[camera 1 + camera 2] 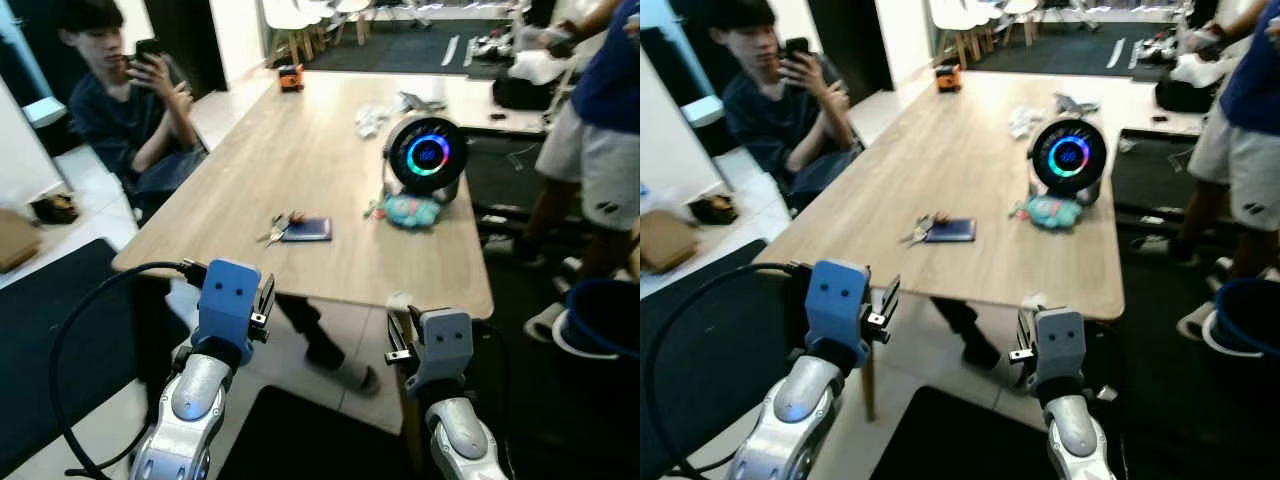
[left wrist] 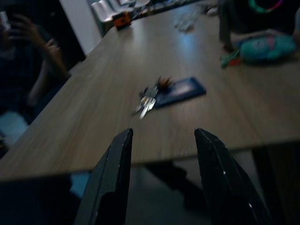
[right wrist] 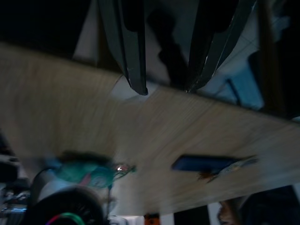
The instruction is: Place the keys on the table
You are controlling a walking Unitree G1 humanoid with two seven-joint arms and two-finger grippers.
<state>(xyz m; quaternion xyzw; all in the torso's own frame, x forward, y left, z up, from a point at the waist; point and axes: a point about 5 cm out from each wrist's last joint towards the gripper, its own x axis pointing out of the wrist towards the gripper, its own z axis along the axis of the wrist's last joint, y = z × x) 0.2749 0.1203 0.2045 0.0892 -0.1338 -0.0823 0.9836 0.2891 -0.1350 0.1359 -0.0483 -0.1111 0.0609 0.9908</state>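
A bunch of keys (image 1: 277,231) lies on the wooden table (image 1: 300,150) near its front edge, touching a flat blue wallet (image 1: 308,229). My left gripper (image 2: 161,136) is open and empty. It hangs just short of the table's front edge and points at the keys (image 2: 149,101). My right gripper (image 3: 166,89) is also open and empty, and it sits below and in front of the table's right front corner. The right wrist view shows the keys (image 3: 236,165) and the wallet (image 3: 201,163) far off across the tabletop.
A round black device with a glowing ring (image 1: 427,155) and a teal pouch (image 1: 412,210) stand on the table's right side. A seated person (image 1: 120,110) holds a phone at the left. Another person (image 1: 590,150) stands at the right, beside a blue bucket (image 1: 600,320).
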